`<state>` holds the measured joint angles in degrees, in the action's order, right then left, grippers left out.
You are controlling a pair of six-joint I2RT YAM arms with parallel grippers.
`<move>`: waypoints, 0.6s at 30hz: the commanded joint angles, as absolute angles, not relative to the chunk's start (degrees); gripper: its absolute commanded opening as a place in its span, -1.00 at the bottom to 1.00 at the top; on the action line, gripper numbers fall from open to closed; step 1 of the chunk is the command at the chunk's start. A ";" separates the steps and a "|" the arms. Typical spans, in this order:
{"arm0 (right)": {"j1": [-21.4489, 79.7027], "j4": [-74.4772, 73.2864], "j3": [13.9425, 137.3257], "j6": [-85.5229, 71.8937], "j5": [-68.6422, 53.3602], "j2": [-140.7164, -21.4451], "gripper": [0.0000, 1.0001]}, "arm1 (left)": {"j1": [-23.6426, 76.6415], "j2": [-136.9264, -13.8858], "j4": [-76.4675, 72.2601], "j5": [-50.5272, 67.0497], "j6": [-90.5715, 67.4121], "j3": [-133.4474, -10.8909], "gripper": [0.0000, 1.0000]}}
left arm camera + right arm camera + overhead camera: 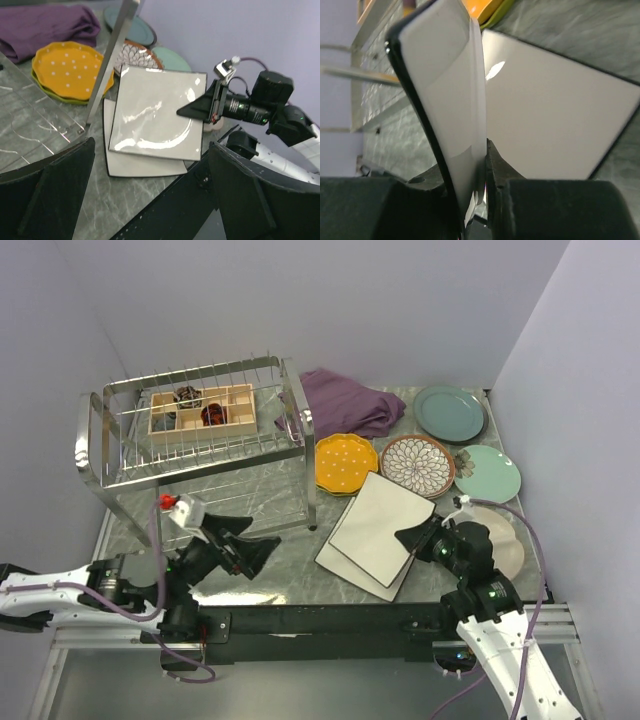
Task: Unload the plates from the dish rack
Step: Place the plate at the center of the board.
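Observation:
The silver wire dish rack (190, 430) stands at the back left, with no plates in it. Two white square plates with dark rims are at the front centre, one held above the other. My right gripper (415, 538) is shut on the right edge of the upper plate (380, 520), which is held tilted above the lower plate (345, 565). The right wrist view shows the held plate (445, 100) edge-on between my fingers (500, 172), above the lower plate (555, 120). My left gripper (250, 545) is open and empty in front of the rack, facing the square plates (155, 115).
An orange dotted plate (345, 462) lies on a lime plate (55, 95). Brown-patterned (417, 464), teal (450, 412), pale green (487, 473) and cream (505, 540) plates lie at the right. A purple cloth (350, 402) lies behind. A wooden box (200, 410) sits on the rack.

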<state>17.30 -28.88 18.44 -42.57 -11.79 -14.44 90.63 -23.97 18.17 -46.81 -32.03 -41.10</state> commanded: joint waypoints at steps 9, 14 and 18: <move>17.31 -15.64 17.58 -44.12 -20.74 -14.58 -1.00 | 91.05 -13.62 12.31 -47.11 -25.40 -34.89 0.99; 17.05 -12.40 13.81 -50.43 -25.39 -14.68 -1.00 | 90.97 -15.82 12.57 -48.69 -25.66 -34.81 0.99; 16.53 -10.63 12.66 -52.56 -28.39 -13.89 -1.00 | 91.05 -16.70 12.30 -49.66 -25.75 -34.37 0.99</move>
<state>17.04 -21.23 12.16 -48.18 -21.80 -15.40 90.65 -15.57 14.33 -47.97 -26.61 -34.87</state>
